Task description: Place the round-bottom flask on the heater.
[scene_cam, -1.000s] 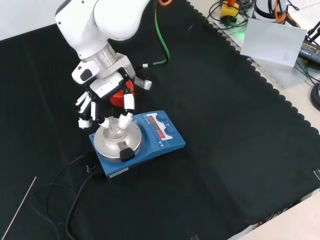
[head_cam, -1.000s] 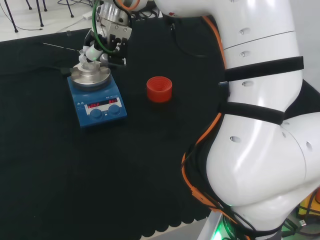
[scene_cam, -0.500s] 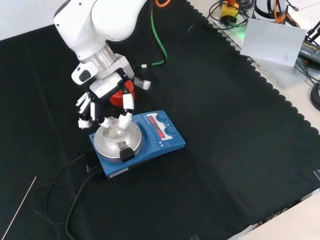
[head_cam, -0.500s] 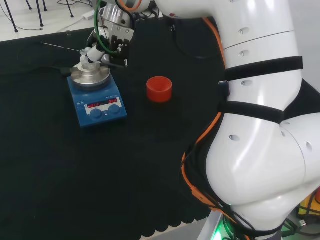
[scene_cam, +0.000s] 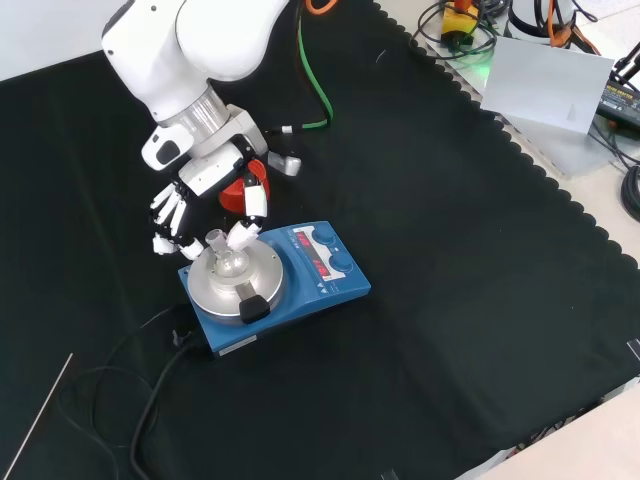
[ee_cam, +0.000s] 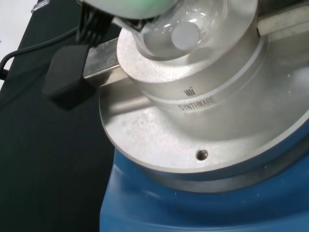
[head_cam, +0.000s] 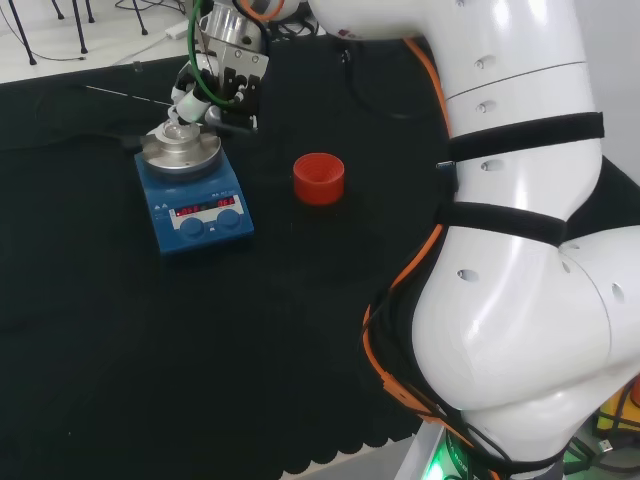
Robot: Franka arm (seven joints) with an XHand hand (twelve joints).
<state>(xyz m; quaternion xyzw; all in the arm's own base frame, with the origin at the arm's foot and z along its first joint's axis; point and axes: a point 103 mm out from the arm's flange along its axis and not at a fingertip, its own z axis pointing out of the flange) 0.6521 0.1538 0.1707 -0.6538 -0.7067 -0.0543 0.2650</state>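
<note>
Letting go: over the last second my robot hand [scene_cam: 215,195] has opened but barely moved, still at the flask [scene_cam: 226,262] neck in the front view. A second ago the fingers reached down around the flask neck; now their white tips sit at the neck's sides and look parted from it, though I cannot be sure the last contact is broken. Fingers slack and spread, grasping nothing, so I read the robot hand as released.

Flask: seated upright in the heater [scene_cam: 275,280] cup, neck up. Wrist view shows the glass bulb [ee_cam: 178,29] down in the metal bowl [ee_cam: 193,96]. It has not shifted while the robot hand opened. Head view agrees, flask [head_cam: 178,130] on top of the heater [head_cam: 192,195], robot hand [head_cam: 225,75] just above and behind it.

Judgement: placement looks done; what remains is to retreat without clipping the neck.

Red stand [head_cam: 318,178] sits on the worktop [scene_cam: 450,230] beside the heater, bare.

Writing: embossed lettering and a small logo on the metal bowl in the wrist view; red display digits on the heater front, too small to read. I leave both unread.
</note>
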